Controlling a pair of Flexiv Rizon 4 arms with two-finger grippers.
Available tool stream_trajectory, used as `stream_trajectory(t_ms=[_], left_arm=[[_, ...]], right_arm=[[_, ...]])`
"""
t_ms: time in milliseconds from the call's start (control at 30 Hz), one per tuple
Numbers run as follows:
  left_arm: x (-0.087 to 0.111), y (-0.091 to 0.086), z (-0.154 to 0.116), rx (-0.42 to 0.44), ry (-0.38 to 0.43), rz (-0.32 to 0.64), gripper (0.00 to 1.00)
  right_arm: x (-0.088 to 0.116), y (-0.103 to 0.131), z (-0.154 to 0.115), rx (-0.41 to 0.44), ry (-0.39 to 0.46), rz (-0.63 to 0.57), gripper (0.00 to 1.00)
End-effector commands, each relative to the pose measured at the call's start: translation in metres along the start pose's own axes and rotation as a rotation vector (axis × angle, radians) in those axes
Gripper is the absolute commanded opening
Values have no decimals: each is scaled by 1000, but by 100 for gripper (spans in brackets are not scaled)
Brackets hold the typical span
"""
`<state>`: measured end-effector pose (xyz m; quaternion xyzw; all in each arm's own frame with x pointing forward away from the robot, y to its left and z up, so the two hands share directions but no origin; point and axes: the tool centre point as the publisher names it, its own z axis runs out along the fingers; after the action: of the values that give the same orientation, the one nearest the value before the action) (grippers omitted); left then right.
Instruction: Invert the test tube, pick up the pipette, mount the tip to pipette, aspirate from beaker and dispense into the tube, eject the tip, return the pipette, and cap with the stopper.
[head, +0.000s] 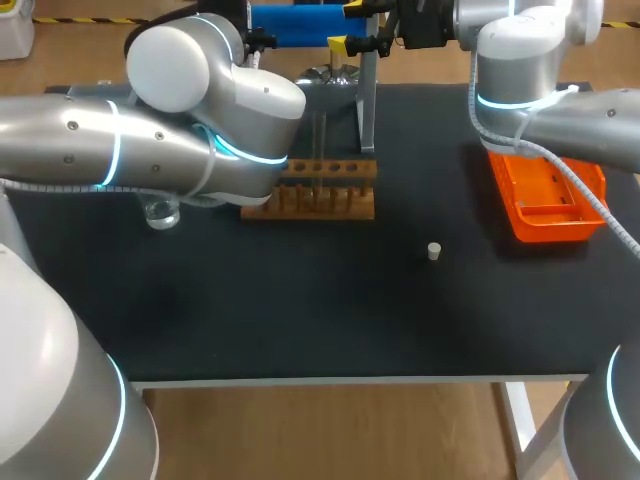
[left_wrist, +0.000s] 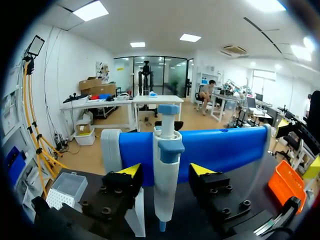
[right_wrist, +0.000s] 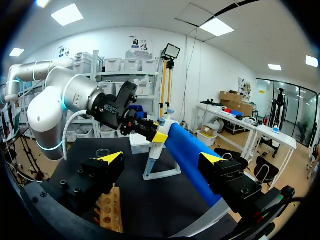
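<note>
The white and blue pipette (left_wrist: 166, 170) stands upright between the fingers of my left gripper (left_wrist: 165, 170), with a gap on each side, so the gripper is open. It hangs at the pipette stand (head: 366, 100) at the table's back. In the right wrist view, my left gripper (right_wrist: 155, 131) is at the pipette (right_wrist: 155, 149) above the stand's base (right_wrist: 162, 173). My right gripper (right_wrist: 161, 158) is open and holds nothing, some way off. A thin glass tube (head: 319, 140) stands in the wooden rack (head: 320, 190). The white stopper (head: 434, 251) lies on the mat. The beaker (head: 160, 212) sits under my left arm.
An orange tray (head: 545, 195) lies at the right under my right arm. A white tip box (left_wrist: 67, 187) stands beside the left gripper. A blue padded bar (left_wrist: 210, 147) runs between the stand's end legs.
</note>
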<state>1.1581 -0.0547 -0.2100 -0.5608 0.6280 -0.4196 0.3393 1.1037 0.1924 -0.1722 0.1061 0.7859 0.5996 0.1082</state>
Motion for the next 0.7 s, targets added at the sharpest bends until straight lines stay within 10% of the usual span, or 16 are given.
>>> stream_trajectory(t_ms=[33, 700], left_arm=[[1, -3, -2, 0, 1, 0, 100], [2, -49, -48, 91, 10, 61, 100]], right_arm=[[-1, 1, -1, 4, 4, 1, 100], [-1, 1, -1, 4, 4, 1, 100]])
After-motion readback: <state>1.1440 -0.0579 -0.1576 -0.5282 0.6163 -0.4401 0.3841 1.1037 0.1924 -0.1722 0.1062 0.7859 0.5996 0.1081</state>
